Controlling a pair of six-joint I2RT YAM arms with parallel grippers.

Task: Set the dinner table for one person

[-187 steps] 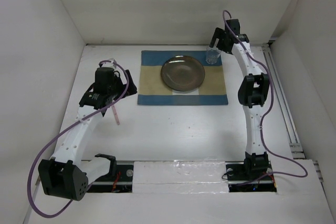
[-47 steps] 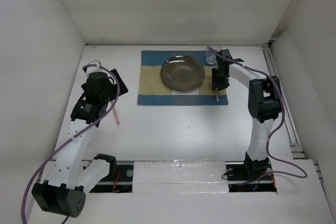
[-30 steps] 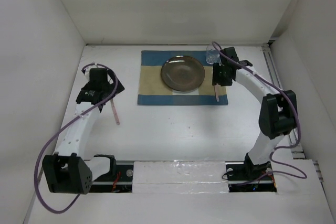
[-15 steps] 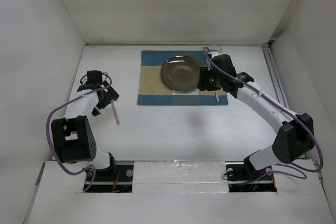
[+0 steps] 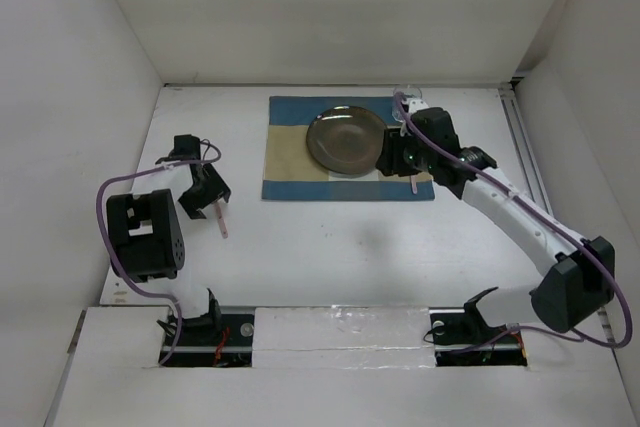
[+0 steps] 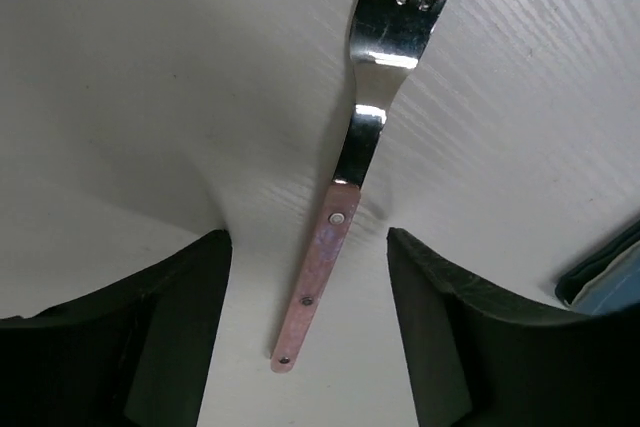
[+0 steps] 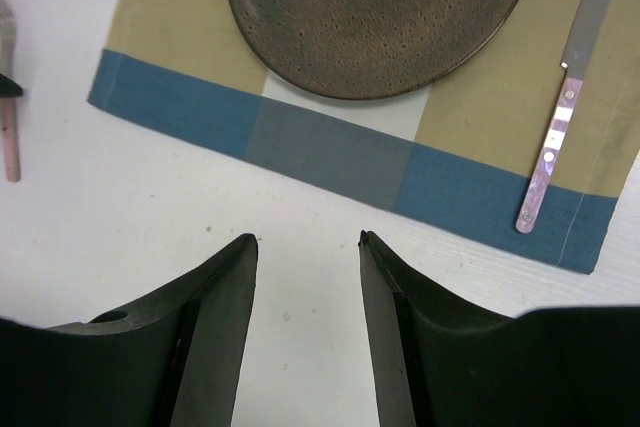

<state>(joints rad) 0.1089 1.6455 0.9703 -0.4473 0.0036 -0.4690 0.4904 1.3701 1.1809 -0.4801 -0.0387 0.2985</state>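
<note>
The dinner table [image 5: 340, 247] is a white top with a checked placemat [image 5: 300, 162] at the back. A brown plate [image 5: 347, 139] sits on the mat, and a pink-handled knife [image 7: 560, 137] lies on its right side. A pink-handled fork [image 6: 340, 207] lies on bare table left of the mat. My left gripper [image 6: 303, 239] is low over the fork with its jaws either side of the handle, a gap on each side. My right gripper [image 7: 308, 237] hovers open and empty above the table just in front of the mat.
A clear glass [image 5: 409, 97] stands at the mat's far right corner, partly hidden by the right arm. White walls close in the table at left, back and right. A rail [image 5: 535, 187] runs along the right edge.
The left arm folded back and its gripper came down over the fork handle, jaws narrowing. The right gripper drew away from the knife on the mat, moving left and nearer.
</note>
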